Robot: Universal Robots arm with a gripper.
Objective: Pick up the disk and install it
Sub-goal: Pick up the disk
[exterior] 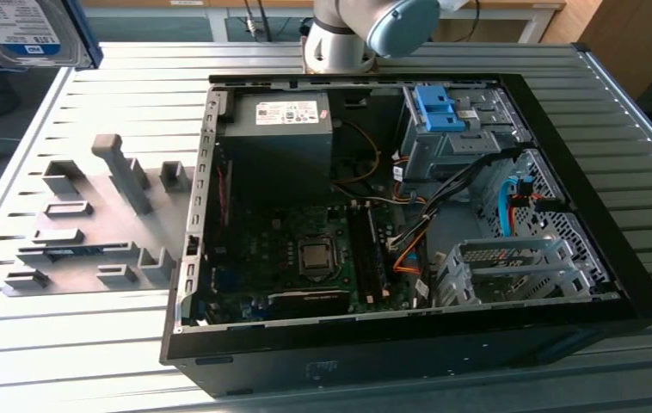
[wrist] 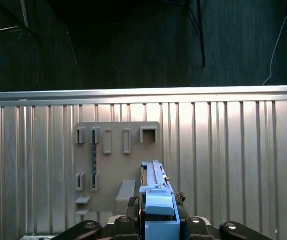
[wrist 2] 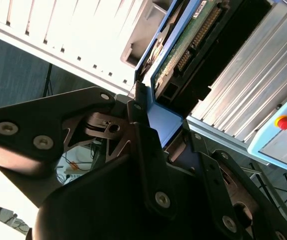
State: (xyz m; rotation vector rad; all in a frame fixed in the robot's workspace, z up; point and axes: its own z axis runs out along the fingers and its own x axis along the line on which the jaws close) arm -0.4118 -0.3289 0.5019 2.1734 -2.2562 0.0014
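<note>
second wrist view: the gripper (wrist 2: 166, 125) has its black metal fingers (wrist 2: 143, 140) clamped on the blue plastic bracket end of the disk (wrist 2: 183, 47), whose green circuit board shows. in the first wrist view the disk stands edge-on over a flat grey plate (wrist: 116, 165) with raised slots on the ribbed metal table (wrist: 233, 150). in the exterior view the disk hangs high at the exterior view's left, silver and labelled, well apart from the open black case (exterior: 418, 344); the arm (exterior: 343, 39) rises behind the case.
</note>
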